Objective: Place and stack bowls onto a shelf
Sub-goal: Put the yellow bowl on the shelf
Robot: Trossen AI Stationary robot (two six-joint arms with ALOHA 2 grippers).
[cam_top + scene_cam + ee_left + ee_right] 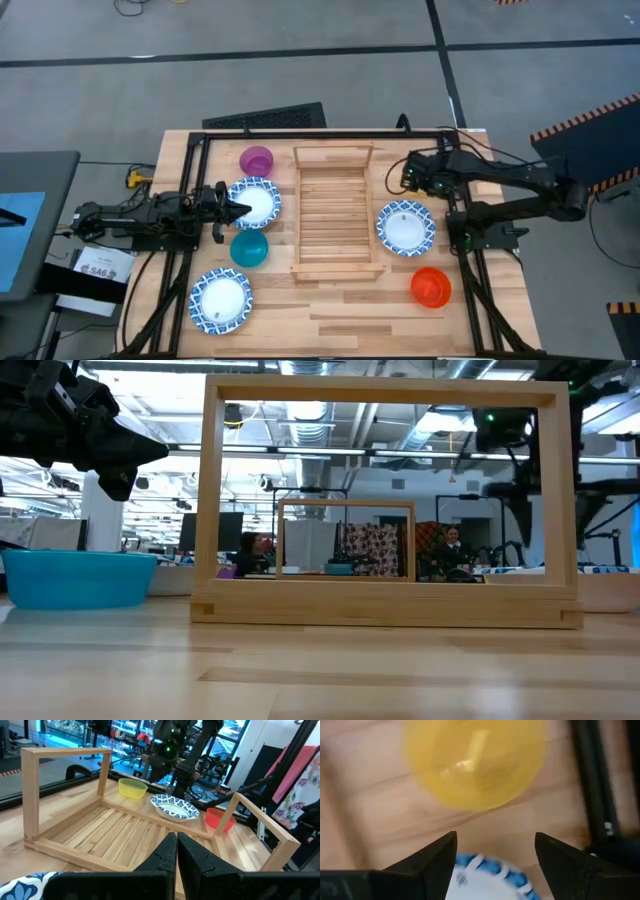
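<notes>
Six bowls visible from above; yellow bowl (475, 762) sits hidden beneath the right gripper (495, 851), fingers wide. Left gripper (177, 851) pinched narrow, empty, over patterned bowl (256, 202).

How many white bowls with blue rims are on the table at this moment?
3. One sits left of the rack, under the left gripper; one is at the front left; one is right of the rack. None looks hidden.
</notes>
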